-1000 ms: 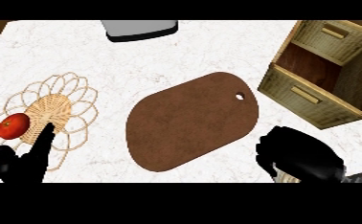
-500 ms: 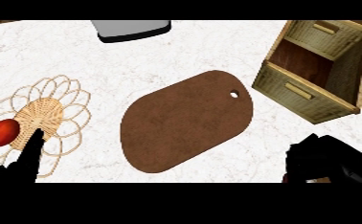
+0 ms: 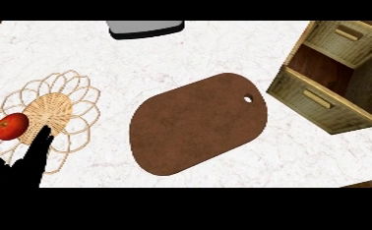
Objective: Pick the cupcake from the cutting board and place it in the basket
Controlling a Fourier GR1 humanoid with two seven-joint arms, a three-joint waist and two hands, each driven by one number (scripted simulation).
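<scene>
From the head view, looking steeply down on the pale marbled worktop. The brown cutting board lies slantwise in the middle, hanging hole toward the upper right, and its top is bare. The cupcake does not show anywhere here. At the left sits the wire-loop basket with its woven centre, a red tomato at its left side. The left hand rises from the lower left corner, fingers straight and relaxed, the tips lying over the basket's lower rim, holding nothing. The right hand is out of sight. On the right stands a wooden drawer unit, and a grey tray-like thing shows at the top edge.
</scene>
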